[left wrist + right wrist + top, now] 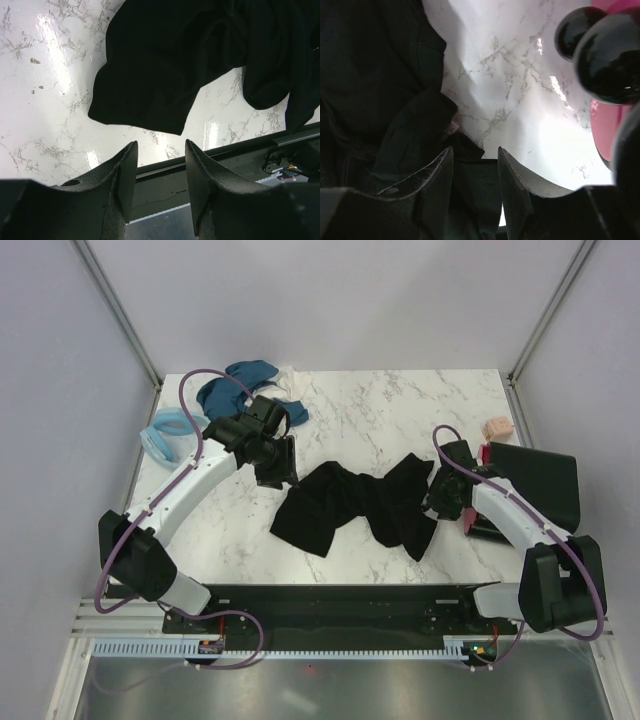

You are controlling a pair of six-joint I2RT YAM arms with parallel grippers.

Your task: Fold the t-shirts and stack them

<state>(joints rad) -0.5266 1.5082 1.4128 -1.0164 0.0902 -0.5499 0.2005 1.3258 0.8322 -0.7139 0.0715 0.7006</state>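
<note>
T-shirt (355, 505), black, lies crumpled on marble table (400, 410).

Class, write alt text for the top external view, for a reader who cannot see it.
A crumpled black t-shirt lies centred on the marble table, the left end effector and right end effector near its ends. A blue t-shirt sits far left.

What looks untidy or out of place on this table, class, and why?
The black t-shirt in the middle of the table lies bunched and twisted, neither spread flat nor folded. At the far left corner, the teal-blue shirt and light blue-rimmed object sit in a loose heap by the edge.
</note>
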